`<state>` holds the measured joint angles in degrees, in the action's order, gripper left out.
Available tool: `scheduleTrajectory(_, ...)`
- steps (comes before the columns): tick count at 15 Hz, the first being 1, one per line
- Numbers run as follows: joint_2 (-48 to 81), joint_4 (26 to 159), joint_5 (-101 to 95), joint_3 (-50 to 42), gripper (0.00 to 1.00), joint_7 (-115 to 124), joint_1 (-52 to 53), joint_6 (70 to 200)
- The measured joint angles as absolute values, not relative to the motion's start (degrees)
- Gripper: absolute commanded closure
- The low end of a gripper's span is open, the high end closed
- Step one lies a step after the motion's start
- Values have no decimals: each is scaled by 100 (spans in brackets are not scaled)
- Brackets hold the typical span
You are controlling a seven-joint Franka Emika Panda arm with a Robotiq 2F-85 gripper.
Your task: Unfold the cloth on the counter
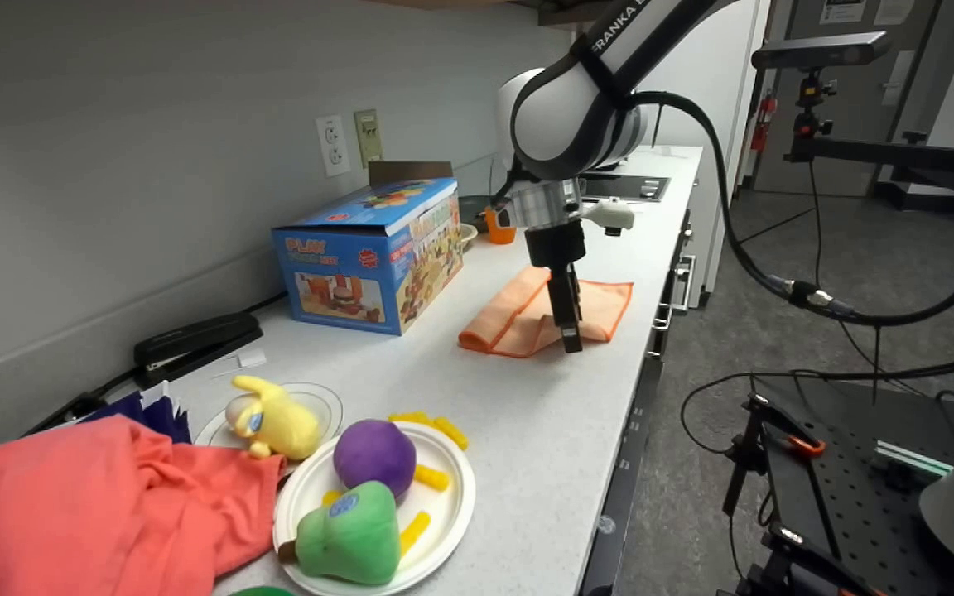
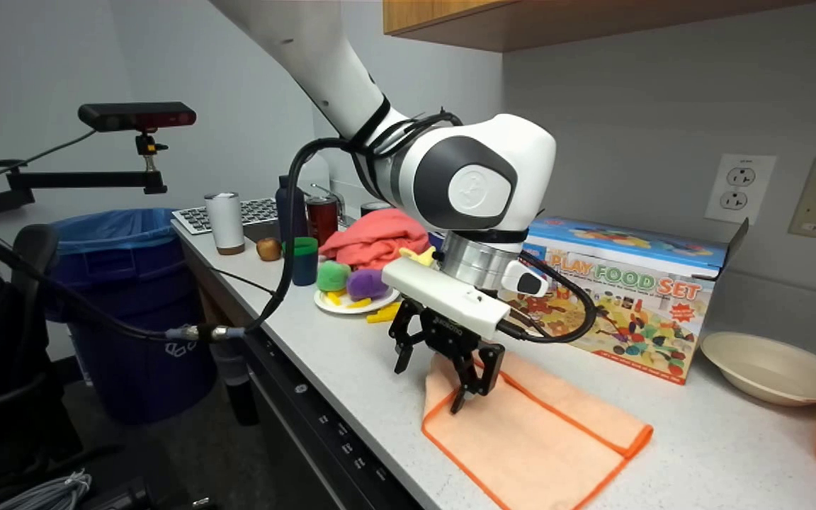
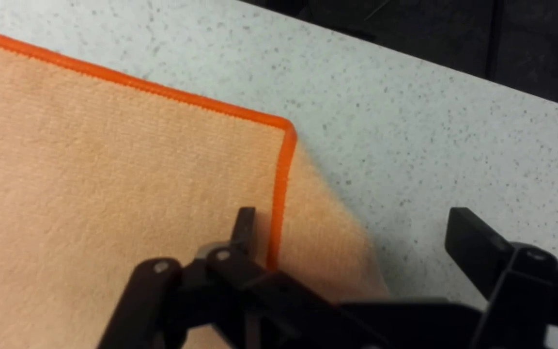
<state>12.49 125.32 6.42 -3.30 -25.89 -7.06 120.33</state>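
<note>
Your long, speckled grey-white table (image 1: 518, 430) runs along a pale grey wall (image 1: 154, 124), with dark grey floor (image 1: 717, 348) beyond its front edge. On it lies the thin salmon-orange fabric cloth (image 1: 522, 319), partly folded. Your jaws stand spread, one over the cloth, one over the table. Two things reach you in a single exterior view each: the black cooktop (image 1: 609, 189), at the cloth's one o'clock, and the navy plastic bin (image 2: 139, 375), at its nine o'clock.
</note>
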Motion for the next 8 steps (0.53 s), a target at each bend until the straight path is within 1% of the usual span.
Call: scheduleTrajectory(8, 1029, 12584, 1032, -240, 0, -2871, -706, 12016)
